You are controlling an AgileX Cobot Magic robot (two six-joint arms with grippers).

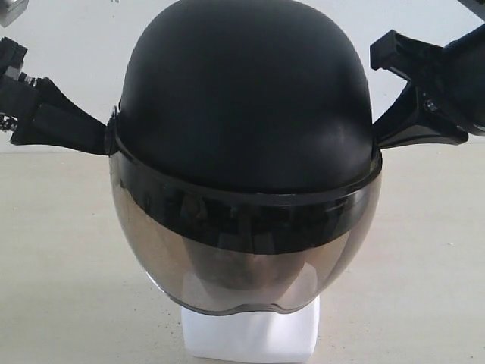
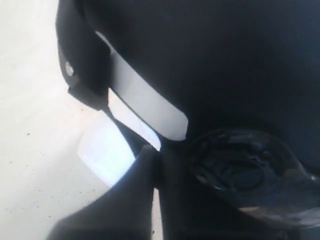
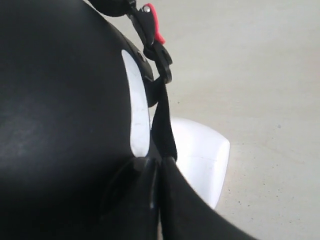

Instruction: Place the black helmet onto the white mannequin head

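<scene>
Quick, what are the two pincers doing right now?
Left pincer: closed, seemingly pinching the black helmet at its rim.
Right pincer: closed on the strap of the black helmet.

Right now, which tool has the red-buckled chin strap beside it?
The right tool: the strap with the red buckle on the black helmet runs to it. None shows by the left tool.

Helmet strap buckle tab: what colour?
Red buckle tab; best seen in right wrist view.
</scene>
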